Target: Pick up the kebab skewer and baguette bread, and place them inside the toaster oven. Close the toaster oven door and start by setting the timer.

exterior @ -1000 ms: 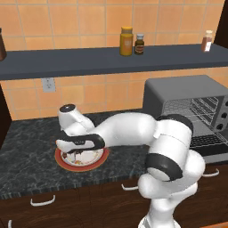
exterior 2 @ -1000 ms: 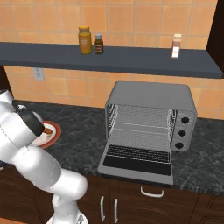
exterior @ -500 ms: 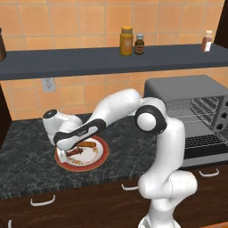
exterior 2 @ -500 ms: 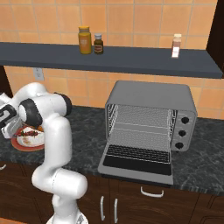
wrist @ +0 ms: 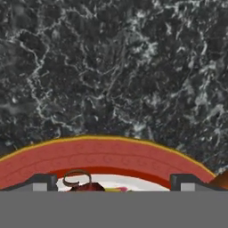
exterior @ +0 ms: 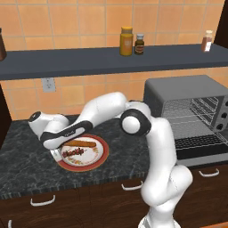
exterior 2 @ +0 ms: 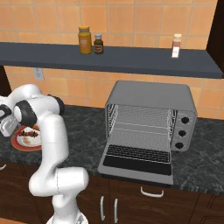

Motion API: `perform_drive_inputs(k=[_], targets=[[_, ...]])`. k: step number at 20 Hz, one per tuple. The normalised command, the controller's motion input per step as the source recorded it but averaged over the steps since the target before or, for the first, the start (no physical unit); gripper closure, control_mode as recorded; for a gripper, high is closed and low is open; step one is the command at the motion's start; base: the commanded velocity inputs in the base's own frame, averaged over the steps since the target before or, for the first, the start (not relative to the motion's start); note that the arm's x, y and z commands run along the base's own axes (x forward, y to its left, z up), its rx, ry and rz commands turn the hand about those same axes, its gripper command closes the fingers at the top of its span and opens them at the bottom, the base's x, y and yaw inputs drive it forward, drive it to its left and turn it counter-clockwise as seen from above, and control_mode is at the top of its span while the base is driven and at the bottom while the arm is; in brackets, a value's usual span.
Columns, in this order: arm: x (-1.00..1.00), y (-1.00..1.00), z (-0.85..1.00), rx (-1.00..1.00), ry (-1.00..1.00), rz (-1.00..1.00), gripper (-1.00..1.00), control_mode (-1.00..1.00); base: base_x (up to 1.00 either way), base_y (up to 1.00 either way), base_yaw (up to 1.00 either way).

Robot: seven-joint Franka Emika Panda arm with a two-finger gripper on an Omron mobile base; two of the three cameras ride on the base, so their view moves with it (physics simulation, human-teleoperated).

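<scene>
Tool (wrist: 113, 180) spread wide and empty over the plate (exterior: 100, 156); an off-centre descent risks nudging the kebab skewer (exterior: 73, 152) against the baguette bread (exterior: 82, 144).

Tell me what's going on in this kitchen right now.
The white arm reaches left over the plate on the dark counter, its gripper low over the plate with jaws open and empty. The kebab skewer and baguette bread lie on the plate. The toaster oven stands with its door dropped open.
</scene>
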Motion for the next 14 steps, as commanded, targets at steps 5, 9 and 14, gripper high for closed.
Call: perform_drive_inputs(k=[5, 9, 14], targets=[[-0.1, -0.68, -0.02, 0.0, 0.0, 0.1, -1.0, -1.0, 0.0, 0.0, 0.0], [-0.36, -0.57, -0.11, 0.0, 0.0, 0.07, -1.0, -1.0, 0.0, 0.0, 0.0], [-0.06, -0.09, -0.2, 0.05, -0.01, 0.06, -1.0, -1.0, 0.0, 0.0, 0.0]])
